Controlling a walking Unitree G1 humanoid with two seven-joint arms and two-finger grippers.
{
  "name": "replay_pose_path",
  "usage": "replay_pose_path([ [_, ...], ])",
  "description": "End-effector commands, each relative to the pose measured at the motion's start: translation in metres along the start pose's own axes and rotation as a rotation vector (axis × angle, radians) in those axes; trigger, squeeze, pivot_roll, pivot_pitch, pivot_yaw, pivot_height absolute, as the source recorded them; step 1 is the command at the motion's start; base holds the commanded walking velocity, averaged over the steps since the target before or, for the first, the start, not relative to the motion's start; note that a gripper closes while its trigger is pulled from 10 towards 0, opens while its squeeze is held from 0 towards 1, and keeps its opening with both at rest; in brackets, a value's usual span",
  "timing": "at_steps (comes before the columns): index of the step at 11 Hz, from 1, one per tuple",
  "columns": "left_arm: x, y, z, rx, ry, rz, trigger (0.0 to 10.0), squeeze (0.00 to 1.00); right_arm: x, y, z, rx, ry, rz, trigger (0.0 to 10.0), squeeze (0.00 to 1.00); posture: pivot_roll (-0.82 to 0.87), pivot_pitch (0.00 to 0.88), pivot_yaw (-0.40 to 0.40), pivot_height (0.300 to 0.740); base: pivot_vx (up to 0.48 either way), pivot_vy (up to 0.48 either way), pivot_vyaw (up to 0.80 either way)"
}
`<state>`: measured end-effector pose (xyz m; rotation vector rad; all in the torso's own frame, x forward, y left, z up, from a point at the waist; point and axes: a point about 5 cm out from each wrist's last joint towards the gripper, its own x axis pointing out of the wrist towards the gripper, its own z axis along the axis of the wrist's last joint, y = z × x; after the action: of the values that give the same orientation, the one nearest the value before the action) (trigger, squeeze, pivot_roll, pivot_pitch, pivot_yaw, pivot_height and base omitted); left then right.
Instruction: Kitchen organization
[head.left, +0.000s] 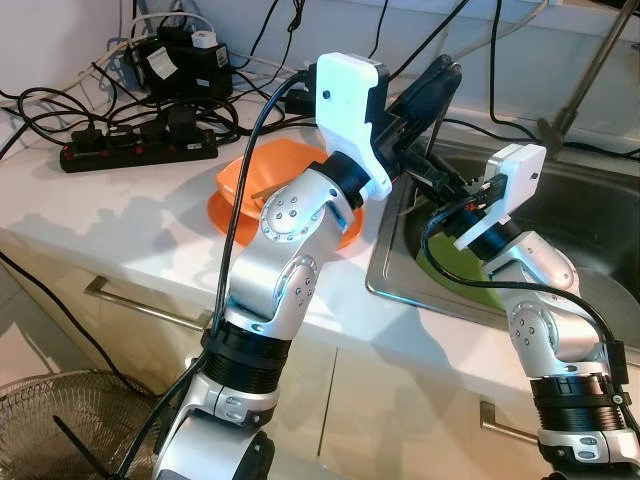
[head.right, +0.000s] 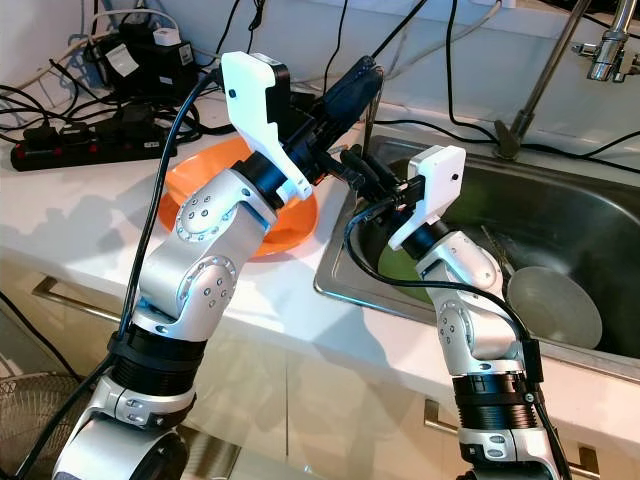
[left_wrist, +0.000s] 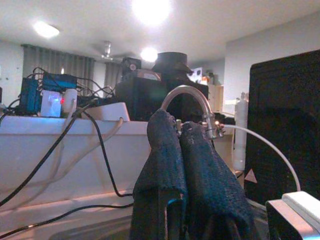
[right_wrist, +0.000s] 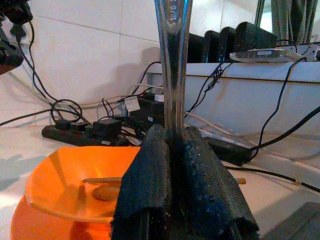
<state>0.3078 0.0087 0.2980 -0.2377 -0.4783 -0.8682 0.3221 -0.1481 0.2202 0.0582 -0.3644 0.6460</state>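
The right claw (right_wrist: 172, 145) has rough, pebbled black pads clamped on a polished metal utensil handle (right_wrist: 173, 60). The orange bowl (right_wrist: 75, 187) is glossy plastic; the sink (head.right: 590, 225) is brushed steel.

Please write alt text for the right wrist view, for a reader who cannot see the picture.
The right gripper is shut on the handle of a metal utensil that stands upright. Behind it, an orange bowl with a wooden spoon inside sits on an orange plate, with a black power strip and cables along the tiled wall.
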Motion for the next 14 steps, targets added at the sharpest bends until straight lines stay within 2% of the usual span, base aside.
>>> replay_pose_path([
  [1,0.0,-0.003,0.001,-0.008,-0.013,-0.003,10.0,1.0,0.001,-0.008,0.006,-0.01,-0.027,-0.044,0.0,0.0,0.19,0.01,-0.028,0.74,0.0,0.0,0.0],
  [5,-0.001,-0.002,0.003,-0.016,-0.021,0.003,10.0,1.0,0.002,-0.011,0.007,-0.014,-0.034,-0.071,0.0,0.0,0.19,0.014,-0.029,0.74,0.0,0.0,0.0],
  [6,-0.004,-0.001,0.007,0.049,-0.045,0.01,10.0,0.65,0.002,-0.015,0.008,-0.019,-0.041,-0.1,0.0,0.0,0.19,0.015,-0.029,0.74,0.0,0.0,0.0],
  [7,-0.008,0.0,0.009,0.074,-0.054,0.018,10.0,0.0,0.003,-0.019,0.009,-0.027,-0.045,-0.13,0.0,0.0,0.19,0.013,-0.029,0.74,0.0,0.0,0.0],
  [8,-0.015,0.003,0.008,0.096,-0.057,0.036,10.0,0.0,0.003,-0.024,0.009,-0.037,-0.049,-0.161,0.0,0.0,0.19,0.014,-0.027,0.74,0.0,0.0,0.0],
  [9,-0.035,0.014,0.003,0.162,-0.035,0.089,10.0,0.0,0.001,-0.037,0.01,-0.053,-0.056,-0.25,0.0,0.0,0.2,0.017,-0.031,0.74,0.0,0.0,0.0],
  [11,-0.053,0.025,-0.002,0.218,-0.022,0.168,10.0,0.0,0.0,-0.046,0.009,-0.059,-0.059,-0.317,0.0,0.0,0.21,0.019,-0.037,0.74,0.0,0.0,0.0],
  [12,-0.072,0.041,-0.008,0.321,-0.012,0.287,10.0,0.0,0.0,-0.054,0.008,-0.073,-0.065,-0.384,0.0,0.0,0.21,0.018,-0.041,0.74,0.0,0.0,0.0],
  [14,-0.092,0.055,-0.013,0.436,-0.013,0.399,10.0,0.0,0.0,-0.062,0.006,-0.086,-0.07,-0.448,0.0,0.0,0.21,0.017,-0.044,0.74,0.0,0.0,0.0],
])
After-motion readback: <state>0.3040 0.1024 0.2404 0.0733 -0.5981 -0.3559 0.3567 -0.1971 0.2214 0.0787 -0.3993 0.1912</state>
